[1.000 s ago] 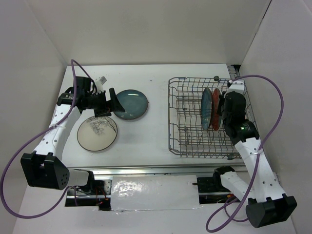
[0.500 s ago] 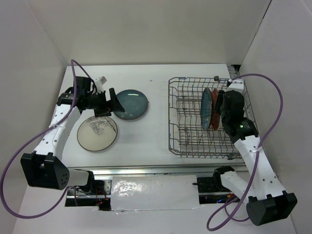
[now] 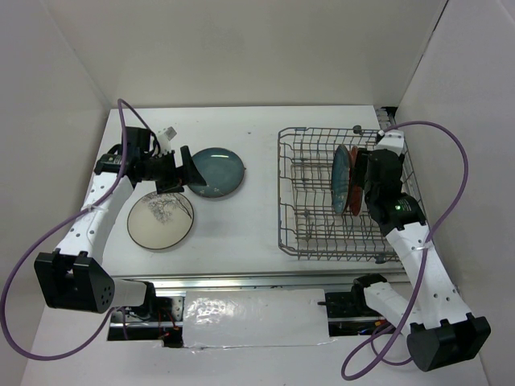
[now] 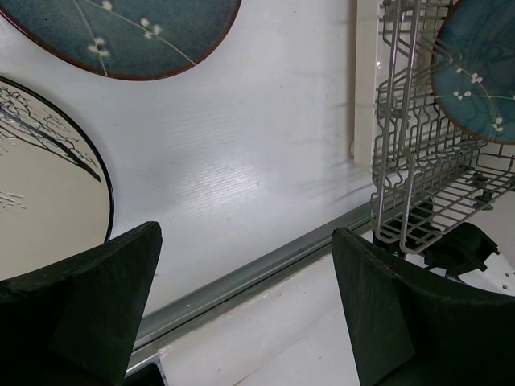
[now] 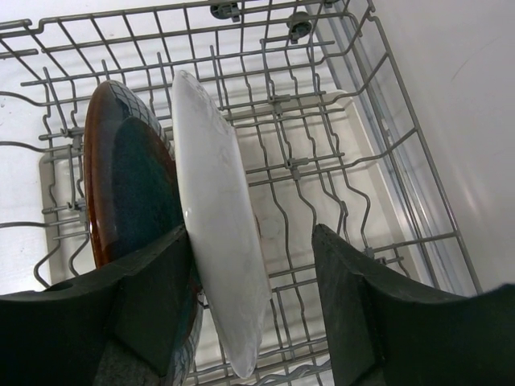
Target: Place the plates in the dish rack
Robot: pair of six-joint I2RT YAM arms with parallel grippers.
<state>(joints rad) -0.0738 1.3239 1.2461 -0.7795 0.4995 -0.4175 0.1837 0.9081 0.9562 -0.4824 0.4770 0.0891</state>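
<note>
Left hand (image 4: 245, 241) hung spread, nearest the flat teal plate (image 4: 121, 32) just right of it; right hand (image 5: 249, 237) gaped inside dish rack (image 3: 310, 173).

The dish rack (image 3: 314, 233) is bare grey metal wire. The teal plate (image 4: 129, 32) looks glazed and glossy. The white worktop (image 4: 241, 161) is smooth, with a soft sheen.

Upright plates (image 3: 341, 178) stand near the middle of the dish rack (image 3: 310, 193); left rows free.

No lettering, brand, number or sign can be read on the plates (image 3: 216, 172), dish rack (image 3: 281, 193) or table (image 3: 249, 217).
</note>
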